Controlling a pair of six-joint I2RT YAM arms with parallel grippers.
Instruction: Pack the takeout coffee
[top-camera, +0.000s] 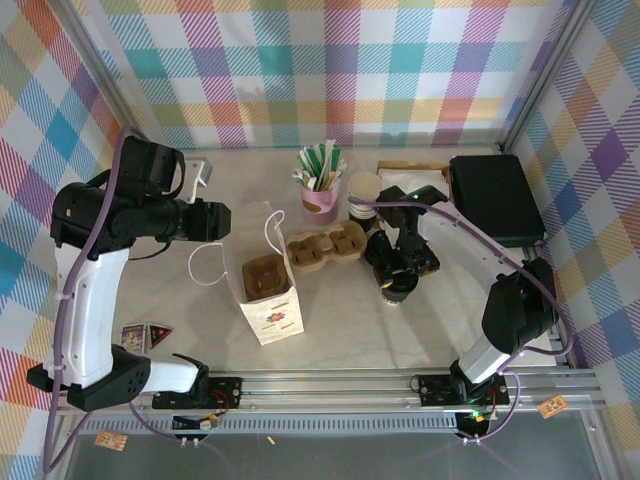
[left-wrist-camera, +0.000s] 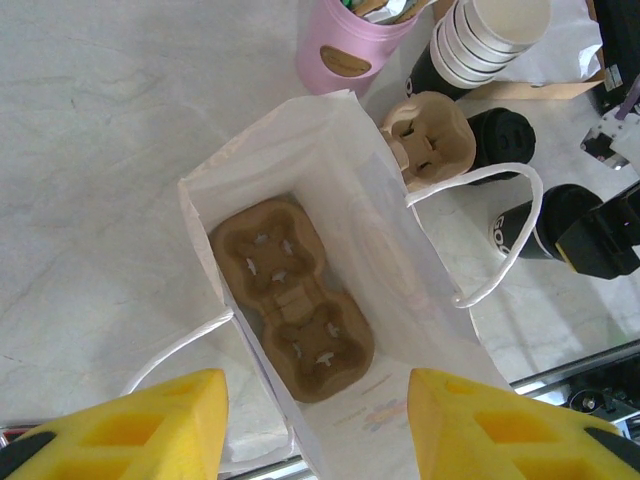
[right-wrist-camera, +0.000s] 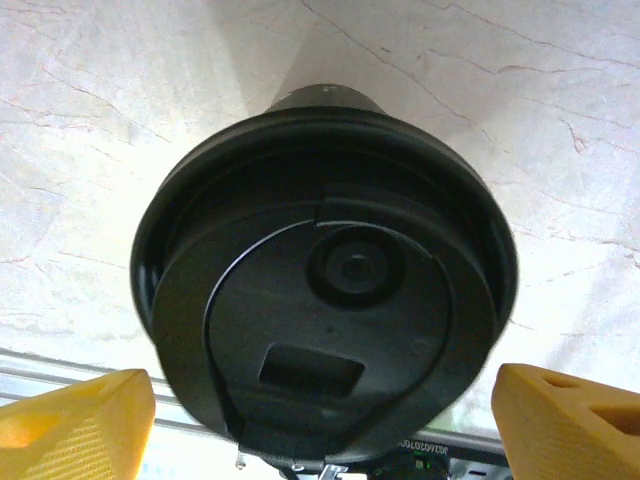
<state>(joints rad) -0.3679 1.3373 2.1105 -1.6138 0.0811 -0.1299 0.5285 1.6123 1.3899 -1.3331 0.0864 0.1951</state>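
The takeout coffee, a cup under a round black lid, stands on the marble table between my right gripper's yellow fingertips. My right gripper is open, with a gap on both sides of the lid. From above, that gripper hovers over the cup, right of the white paper bag. The same cup appears in the left wrist view too. My left gripper is open above the bag's near wall. A brown cup carrier lies inside the bag.
A second brown carrier lies beside the bag, with another black-lidded cup to its right. A pink holder of sticks, a stack of cream cups and a black case stand at the back.
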